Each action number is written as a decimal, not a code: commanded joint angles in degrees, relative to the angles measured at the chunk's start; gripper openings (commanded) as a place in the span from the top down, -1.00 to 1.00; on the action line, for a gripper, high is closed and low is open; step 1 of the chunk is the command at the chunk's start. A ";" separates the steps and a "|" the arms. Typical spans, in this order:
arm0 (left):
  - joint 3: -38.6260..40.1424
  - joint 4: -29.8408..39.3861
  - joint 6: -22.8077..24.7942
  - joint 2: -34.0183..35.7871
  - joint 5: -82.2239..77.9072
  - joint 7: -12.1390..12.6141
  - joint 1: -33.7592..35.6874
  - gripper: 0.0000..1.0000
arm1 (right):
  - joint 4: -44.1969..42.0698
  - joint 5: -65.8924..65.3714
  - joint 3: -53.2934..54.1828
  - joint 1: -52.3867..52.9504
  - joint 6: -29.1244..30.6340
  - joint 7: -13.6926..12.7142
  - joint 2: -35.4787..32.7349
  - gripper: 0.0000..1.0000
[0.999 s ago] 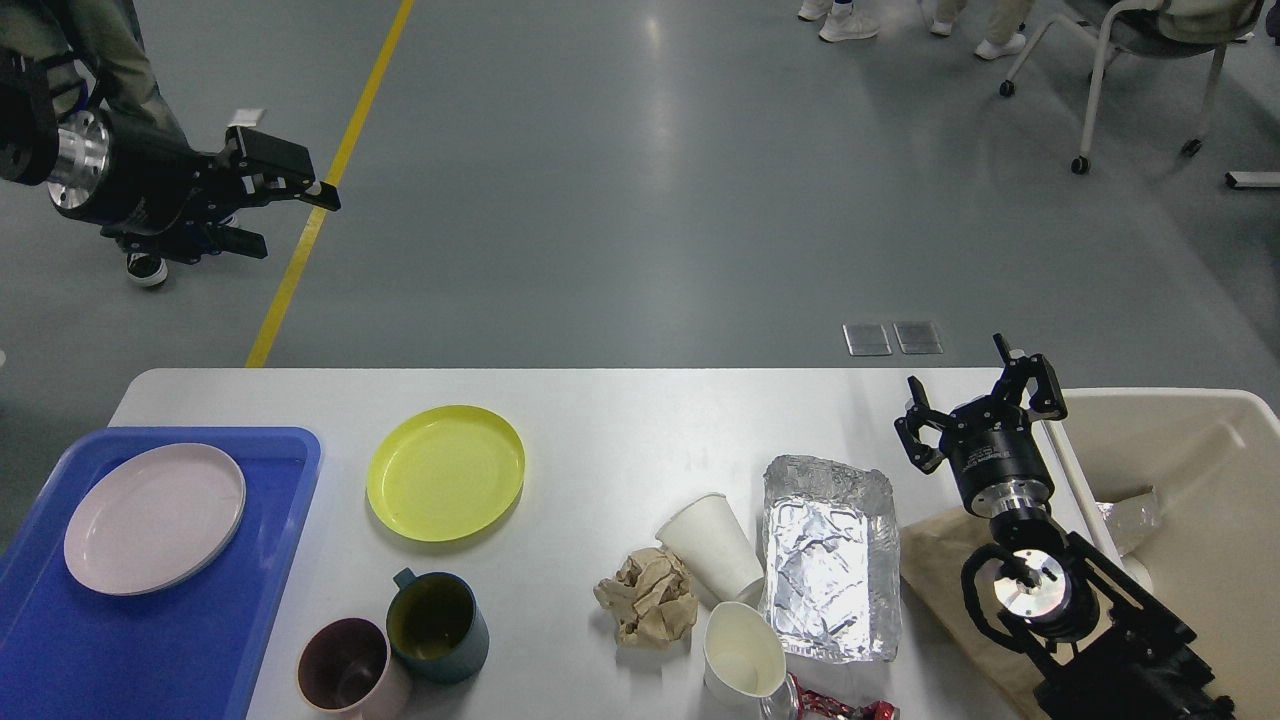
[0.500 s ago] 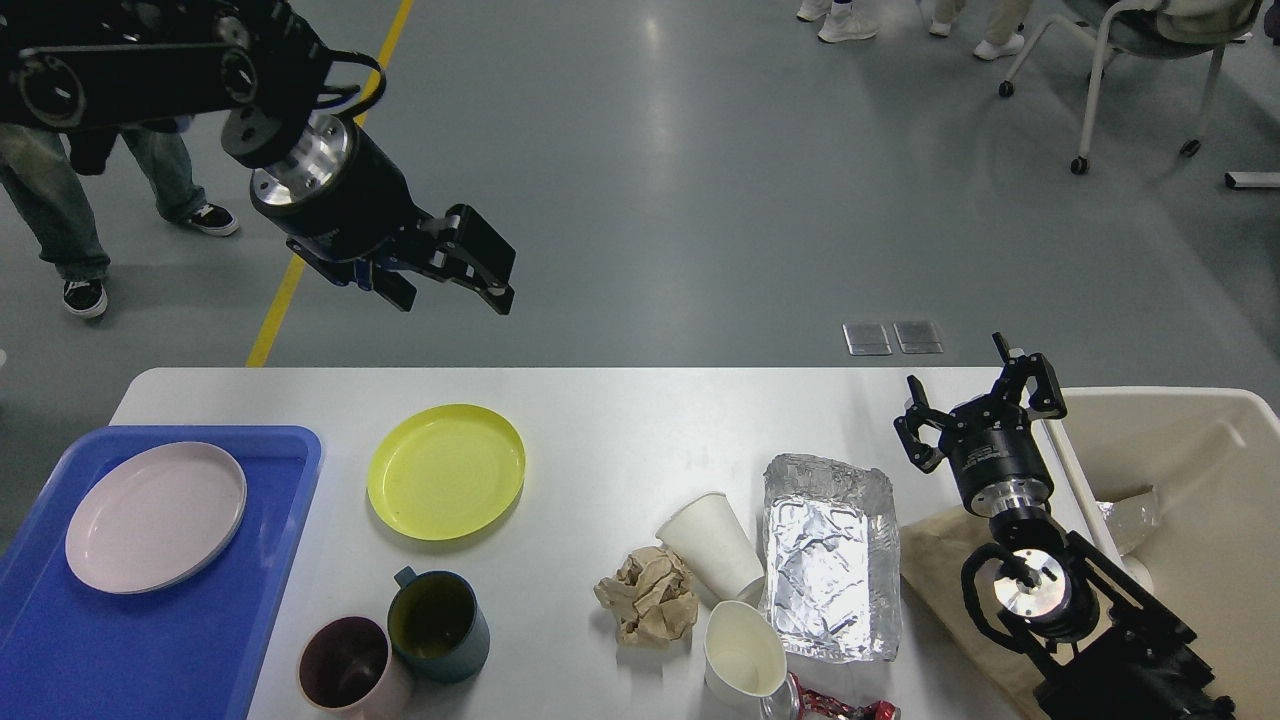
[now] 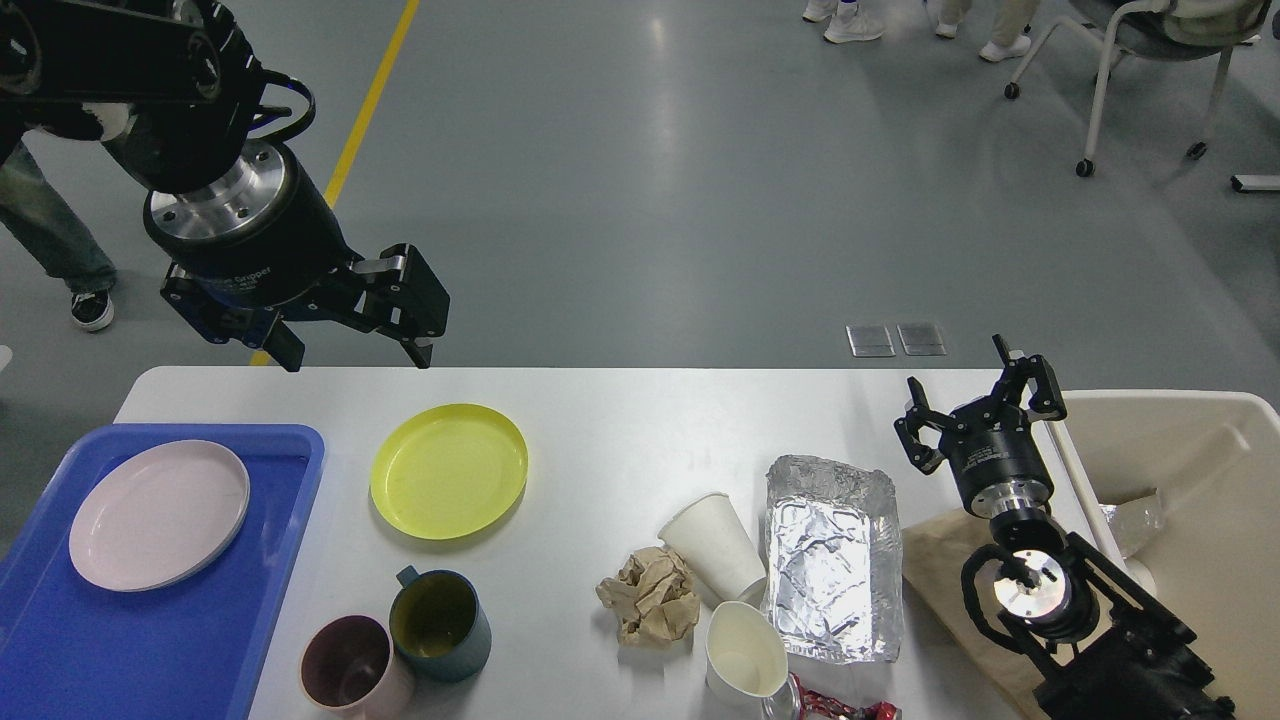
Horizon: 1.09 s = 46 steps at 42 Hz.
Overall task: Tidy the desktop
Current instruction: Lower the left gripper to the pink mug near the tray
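Now, step in hand: likely bringing the left end effector (image 3: pixel 352 350) down onto the pink plate on the blue tray (image 3: pixel 290 460).
Left end effector: wide apart, empty, hovering above the far edge of the tabletop (image 3: pixel 620 420), just beyond the plates.
Right end effector (image 3: pixel 985 412): spread open, empty, poised beside the beige bin (image 3: pixel 1180 410).
Tabletop: spans the lower view, carrying plate, tray, two mugs (image 3: pixel 440 625), cups (image 3: pixel 712 545), foil dish (image 3: pixel 830 560), crumpled paper (image 3: pixel 648 595).
Approach: descend toward the plate's near rim, one finger over and one under the lip.
Caution: thin rim, prone to sliding; close gently, lift level.
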<state>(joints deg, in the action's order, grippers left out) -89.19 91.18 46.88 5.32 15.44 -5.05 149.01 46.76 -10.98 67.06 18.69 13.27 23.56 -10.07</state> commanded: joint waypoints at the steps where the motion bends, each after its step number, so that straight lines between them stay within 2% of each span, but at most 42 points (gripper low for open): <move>1: -1.51 4.44 -0.12 -0.49 3.20 0.04 2.95 -0.93 | -0.01 -0.01 0.00 0.03 0.00 0.00 -0.04 -1.00; 18: -2.66 6.03 -0.29 1.45 2.67 -0.75 2.25 -0.93 | 0.08 0.08 0.00 0.03 0.00 0.00 -0.04 -1.00; 24: -0.73 5.86 -3.54 3.82 2.49 0.04 -3.11 -0.91 | 0.08 -0.01 0.00 0.03 0.00 0.00 -0.04 -1.00; 31: -0.11 5.68 -4.69 6.10 2.41 0.30 -10.13 -0.89 | 0.08 -0.01 0.00 -0.06 0.00 0.00 -0.04 -1.00; 37: 0.06 5.59 -9.69 8.74 1.18 0.39 -18.65 -0.86 | 0.08 -0.01 0.00 -0.06 0.00 0.00 -0.04 -1.00; 43: 1.99 5.42 -18.91 14.62 -5.32 0.04 -27.10 -0.83 | 0.08 -0.01 0.00 -0.06 0.00 0.00 -0.04 -1.00; 46: 3.23 5.42 -21.73 17.96 -8.74 0.13 -30.61 -0.83 | 0.08 -0.01 0.00 -0.06 0.00 0.00 -0.04 -1.00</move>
<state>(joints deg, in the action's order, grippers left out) -88.04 96.63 30.99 18.05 12.03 -4.92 124.33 46.86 -10.98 67.06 18.65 13.27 23.55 -10.10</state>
